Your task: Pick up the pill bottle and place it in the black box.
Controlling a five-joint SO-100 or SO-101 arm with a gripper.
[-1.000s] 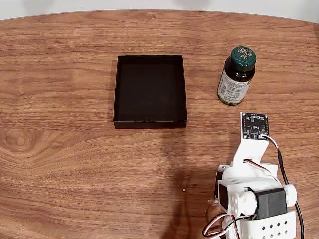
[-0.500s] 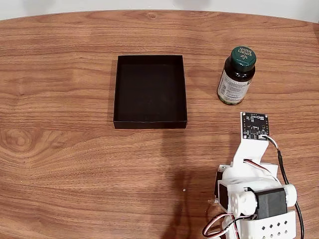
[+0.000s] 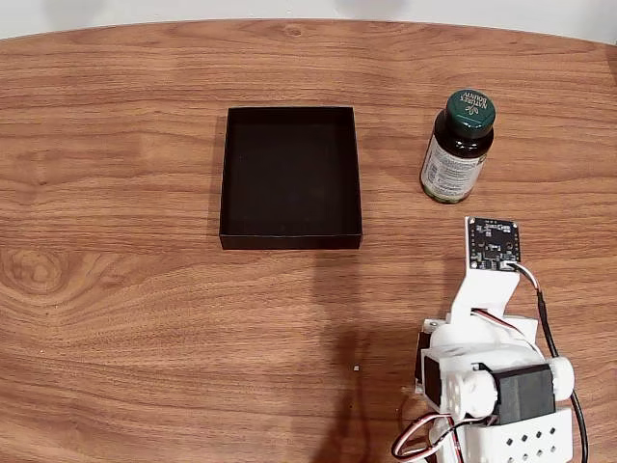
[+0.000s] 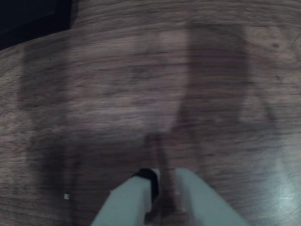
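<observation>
The pill bottle (image 3: 459, 147) stands upright on the wooden desk (image 3: 145, 309) toward the far right in the fixed view, its green cap up and its white label facing the near side. The black box (image 3: 290, 177) sits on the desk to the left of the bottle, well apart from it, nearer the far edge than the near one, with its dark floor bare. The robot arm (image 3: 487, 376) occupies the near right corner of the desk in that view, folded low, with a small dark circuit board at its forward end pointing toward the bottle; the board stops short of the bottle, with a strip of bare wood between them. In the wrist view the gripper (image 4: 162, 181) enters from the bottom edge, hanging over bare wood grain, and its two pale fingers (image 4: 129, 202) lie close together with only a thin dark slit between them, pinching nothing. A dark corner of the box (image 4: 28, 19) shows at the top left of the wrist view, and the arm's shadow falls across the wood ahead of the fingers. The wrist picture is dim and somewhat blurred.
</observation>
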